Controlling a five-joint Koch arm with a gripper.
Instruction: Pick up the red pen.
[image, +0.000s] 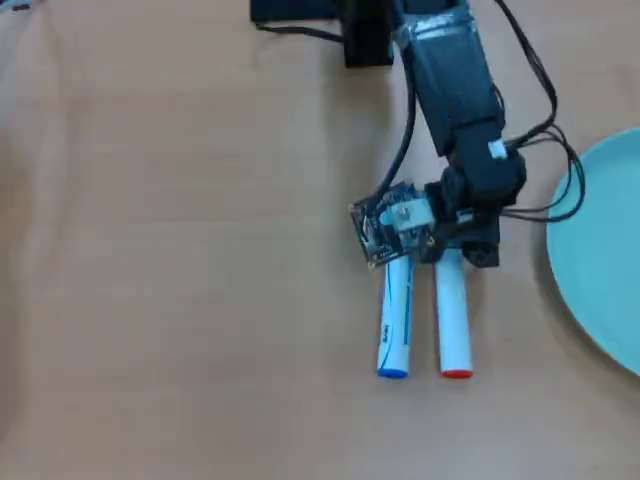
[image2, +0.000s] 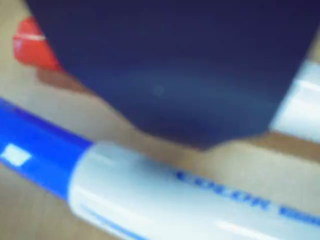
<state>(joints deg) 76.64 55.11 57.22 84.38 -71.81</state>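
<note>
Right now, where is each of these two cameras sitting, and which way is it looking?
Overhead view: fixed above the table, looking straight down on the arm, blue marker, red pen and plate.
Wrist view: rides on the arm, looking down close; a dark jaw fills it over the blue marker, red cap behind.
Both views show both markers.

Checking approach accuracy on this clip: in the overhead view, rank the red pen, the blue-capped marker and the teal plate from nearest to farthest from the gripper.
1. Red pen: directly under the gripper, its upper end hidden.
2. Blue-capped marker: alongside, just left.
3. Teal plate: at the right edge.
</note>
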